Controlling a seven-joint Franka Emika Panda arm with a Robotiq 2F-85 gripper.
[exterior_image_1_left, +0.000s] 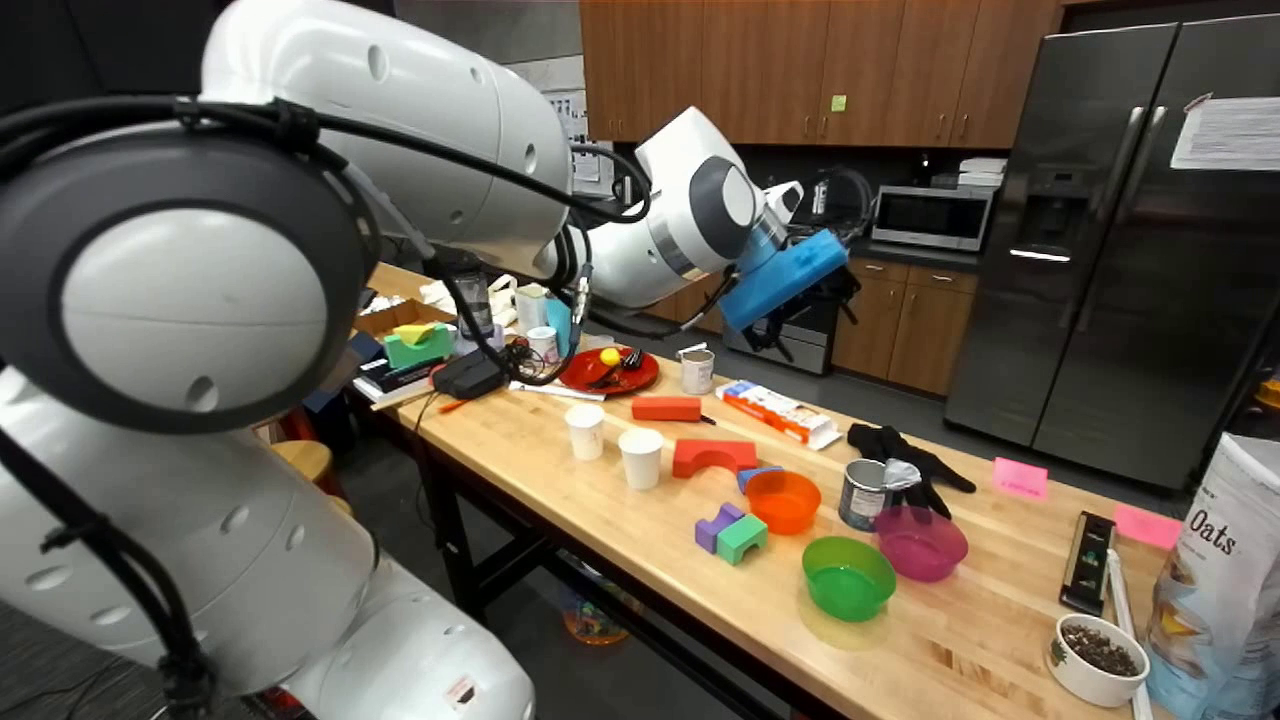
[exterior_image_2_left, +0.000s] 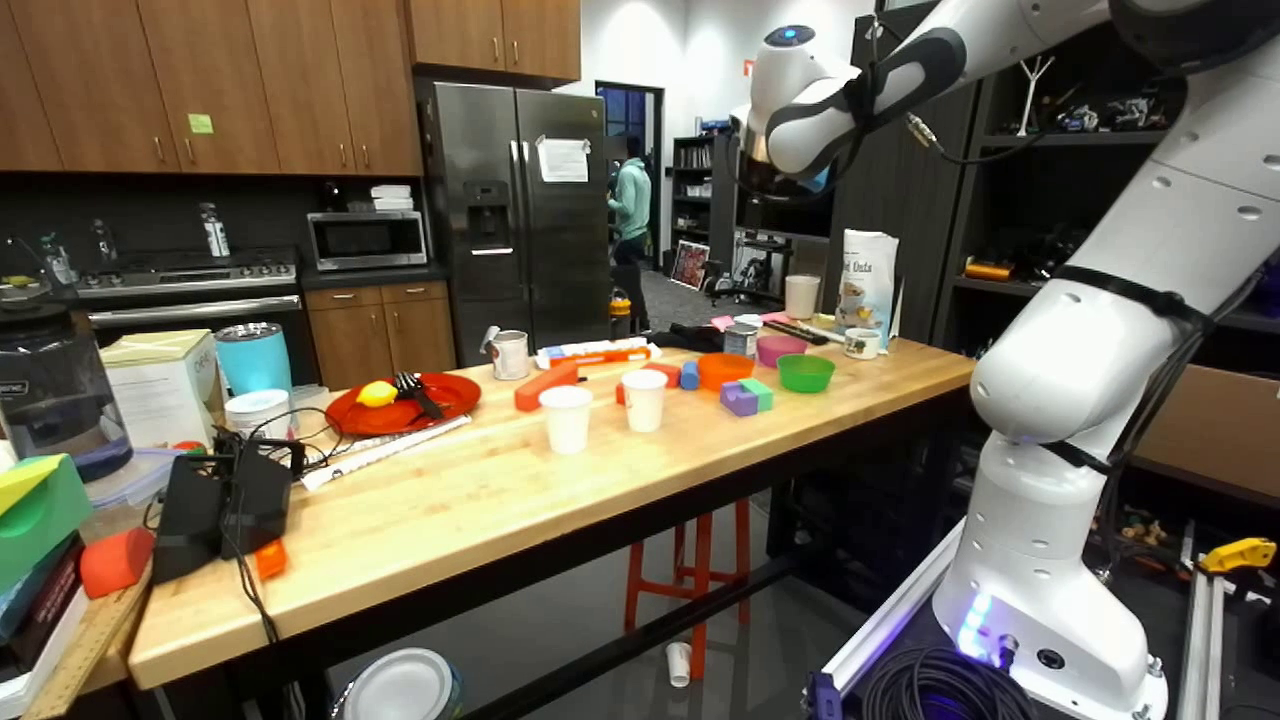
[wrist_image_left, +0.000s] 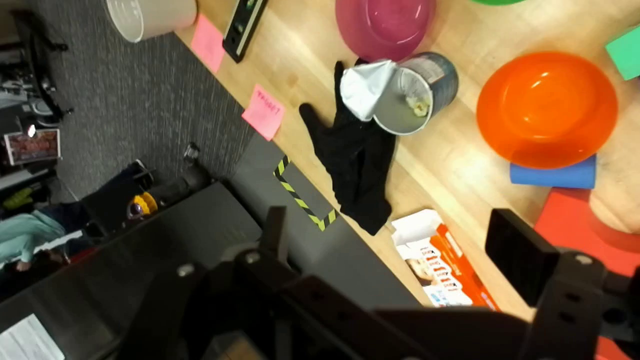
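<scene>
My gripper is open and holds nothing. In an exterior view the gripper hangs high above the wooden table beneath a blue-covered wrist part. An orange and white box shows between the fingers, well below them. A black glove lies beside it. An open can with its foil lid peeled back stands at the glove, near a magenta bowl. An orange bowl stands beside a blue block and a red arch block. A green bowl is near the magenta one.
Two white cups stand upright near the table's front edge. A red plate holds a lemon and black utensils. An oats bag, a level and a small white bowl stand at one end.
</scene>
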